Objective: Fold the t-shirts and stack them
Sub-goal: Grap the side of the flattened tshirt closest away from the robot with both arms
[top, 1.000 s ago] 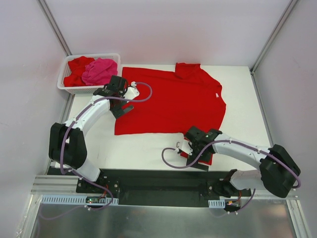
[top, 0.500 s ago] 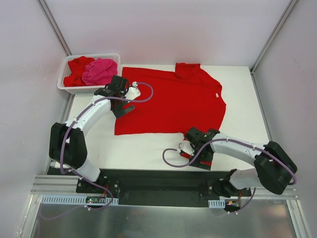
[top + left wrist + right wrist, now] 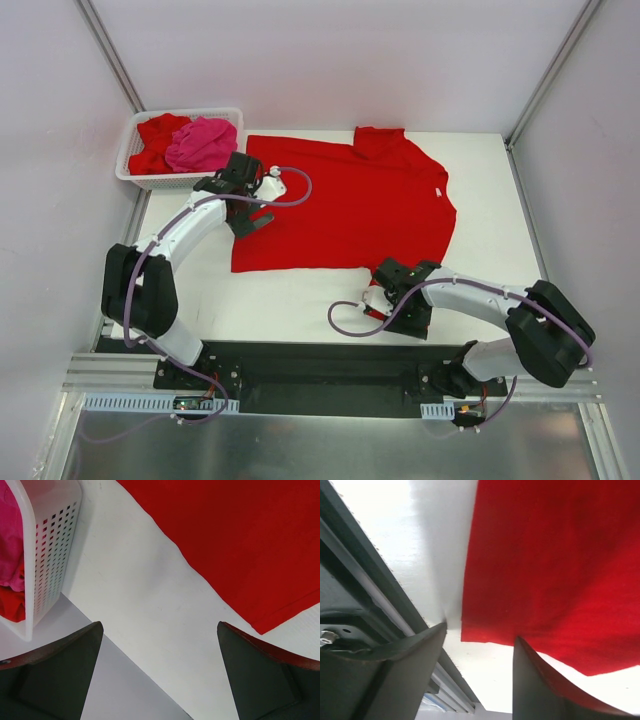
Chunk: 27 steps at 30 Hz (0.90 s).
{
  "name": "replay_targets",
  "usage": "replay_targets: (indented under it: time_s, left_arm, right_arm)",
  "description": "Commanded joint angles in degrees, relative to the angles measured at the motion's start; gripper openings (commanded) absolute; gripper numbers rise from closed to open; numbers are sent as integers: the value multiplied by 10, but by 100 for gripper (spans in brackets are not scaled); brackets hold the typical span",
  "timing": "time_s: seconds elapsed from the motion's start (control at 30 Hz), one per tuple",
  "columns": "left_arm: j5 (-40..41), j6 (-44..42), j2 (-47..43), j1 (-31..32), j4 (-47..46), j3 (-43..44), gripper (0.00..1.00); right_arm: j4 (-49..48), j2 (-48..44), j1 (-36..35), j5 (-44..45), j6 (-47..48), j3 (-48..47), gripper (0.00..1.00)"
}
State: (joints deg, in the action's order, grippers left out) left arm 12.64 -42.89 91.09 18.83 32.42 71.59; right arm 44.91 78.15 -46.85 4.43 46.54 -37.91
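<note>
Two crumpled shirts: lay heaped together in one container at the table's far left corner.
Bright red crumpled cloth t-shirt [image 3: 153, 135]: filled the left part of that container.
Hot pink crumpled cloth t-shirt [image 3: 203, 143]: sat to the right, partly over the red one.
White plastic lattice basket [image 3: 130, 172]: held both, just beyond the hem side of the spread shirt.
Large bright red short-sleeved cloth t-shirt [image 3: 345, 205]: lay spread flat, hem toward the basket side, neck toward the right, one sleeve at the far edge, the other at the near side.
White tabletop [image 3: 290, 300]: carried the spread shirt and the basket.
Left gripper [image 3: 247, 222]: hovered at the hem side of the spread shirt, near the basket; held nothing.
Left fingers [image 3: 55, 675]: stood wide apart over bare tabletop in the wrist view.
Hem corner [image 3: 260, 627]: lay just ahead of the right-hand finger; could not tell whether touching it.
Right gripper [image 3: 405, 318]: sat low over the near sleeve, close to the base rail.
Right fingers [image 3: 385, 680]: stood apart, not pinched together.
Sleeve edge [image 3: 470, 637]: reached into the gap between those fingers; could not tell whether touching either pad.
Black base rail [image 3: 320, 365]: ran along the near table edge, under both arms.
Purple cable [image 3: 333, 318]: looped beside the right wrist.
</note>
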Motion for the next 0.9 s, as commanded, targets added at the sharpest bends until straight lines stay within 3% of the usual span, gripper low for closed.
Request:
replay_targets:
  time_s: [0.0,0.03,0.23,0.57,0.63,0.87]
  left_arm:
    - [10,-3,7,7,5,25,99]
    - [10,-3,7,7,5,26,99]
    - [12,-6,11,9,5,29,99]
    - [18,-11,13,9,4,28,99]
    - [18,-10,14,9,4,28,99]
    - [6,-39,-1,16,5,-24,99]
  right_arm:
    - [19,4,3,-12,2,1,55]
    - [21,4,2,-15,3,1,49]
    - [12,17,3,-15,10,6,38]
    - [7,23,2,-21,16,6,26]
    - [7,23,2,-22,17,6,17]
    - [10,24,2,-26,19,2,15]
